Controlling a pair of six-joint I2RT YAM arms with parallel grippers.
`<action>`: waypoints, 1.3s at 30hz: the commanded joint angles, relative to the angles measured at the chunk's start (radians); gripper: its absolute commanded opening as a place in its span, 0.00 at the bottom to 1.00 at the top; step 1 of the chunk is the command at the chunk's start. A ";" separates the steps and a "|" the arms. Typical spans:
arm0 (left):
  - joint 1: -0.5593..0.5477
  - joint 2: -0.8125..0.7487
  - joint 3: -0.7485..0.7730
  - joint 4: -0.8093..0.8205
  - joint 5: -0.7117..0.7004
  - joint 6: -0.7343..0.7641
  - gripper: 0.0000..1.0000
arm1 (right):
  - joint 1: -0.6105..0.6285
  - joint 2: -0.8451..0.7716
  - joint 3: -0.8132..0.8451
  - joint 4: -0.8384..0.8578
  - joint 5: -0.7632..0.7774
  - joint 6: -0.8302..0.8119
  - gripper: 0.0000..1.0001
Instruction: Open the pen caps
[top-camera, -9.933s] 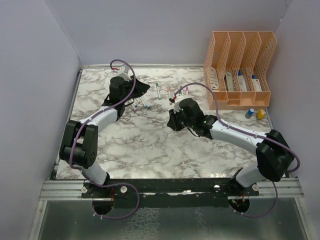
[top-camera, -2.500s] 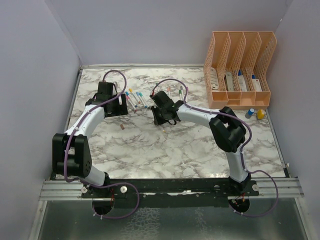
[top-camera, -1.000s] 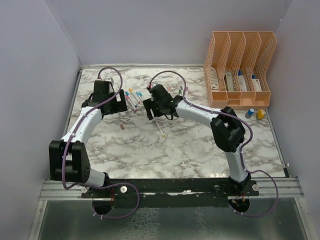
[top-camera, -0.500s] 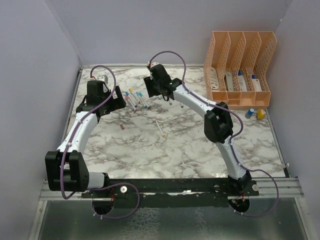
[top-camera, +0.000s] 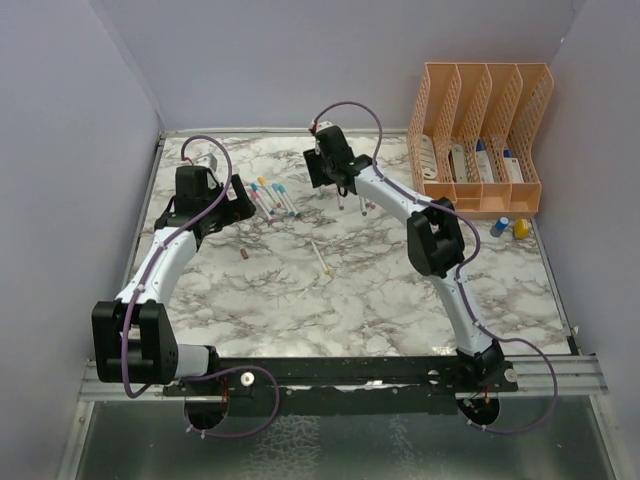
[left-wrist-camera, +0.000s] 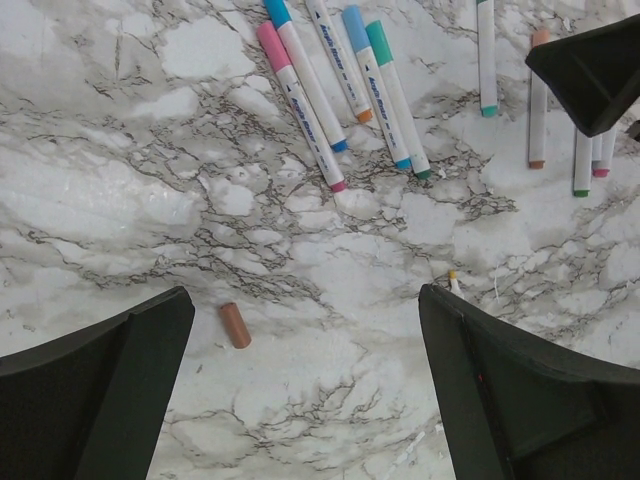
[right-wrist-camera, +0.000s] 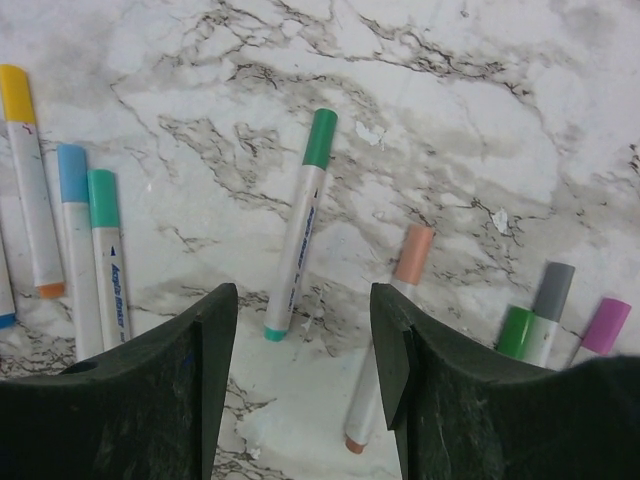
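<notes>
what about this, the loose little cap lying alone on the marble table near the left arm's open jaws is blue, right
No: the small loose cylindrical plastic cap is orange-brown, not blue. The left wrist view shows it, lying alone on the white marble tabletop near the left arm's open jaws.

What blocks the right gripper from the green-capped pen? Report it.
Nothing visible. The right gripper is open directly over the green-capped pen, with no object between them; the peach-capped pen lies beside it, not touching.
</notes>
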 joint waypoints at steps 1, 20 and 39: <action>0.005 -0.033 -0.012 0.055 0.027 -0.024 0.99 | 0.008 0.068 0.059 0.063 -0.004 -0.030 0.55; 0.006 -0.057 -0.027 0.083 -0.006 -0.023 0.99 | 0.008 0.212 0.142 0.098 -0.028 -0.018 0.47; 0.006 -0.052 -0.027 0.170 0.060 -0.100 0.99 | 0.008 0.135 -0.054 0.095 -0.090 0.061 0.01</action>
